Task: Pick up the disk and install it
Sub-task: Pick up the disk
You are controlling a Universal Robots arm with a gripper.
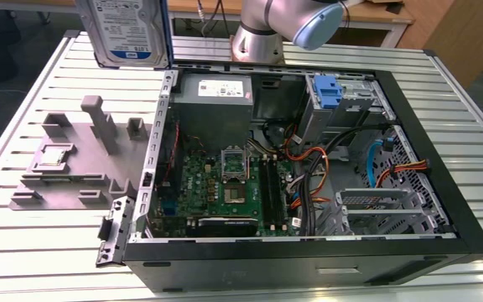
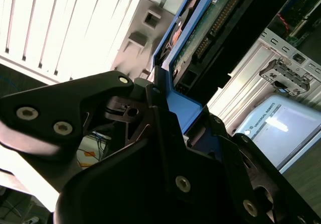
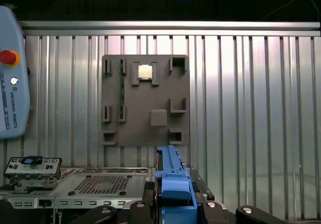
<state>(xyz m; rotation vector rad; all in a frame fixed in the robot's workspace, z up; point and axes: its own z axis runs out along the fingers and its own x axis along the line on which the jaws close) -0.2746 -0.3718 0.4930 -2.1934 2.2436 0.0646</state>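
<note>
Aloft, hand tight on the disk, over slatted metal table.

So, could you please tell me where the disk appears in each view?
Exterior view: disk, label showing, at the exterior view's upper left.
Second wrist view: disk, green board showing, in the black jaws.
First wrist view: disk edge-on, blue rail between the jaws.
Shared landmark: grey fixture plate.

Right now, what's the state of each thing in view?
disk: held above the table, upright, clamped by its blue rail.
gripper: shut on the disk.
computer case: lying on its side, open on top.
grey fixture: flat on the table, one chip seated.
</note>
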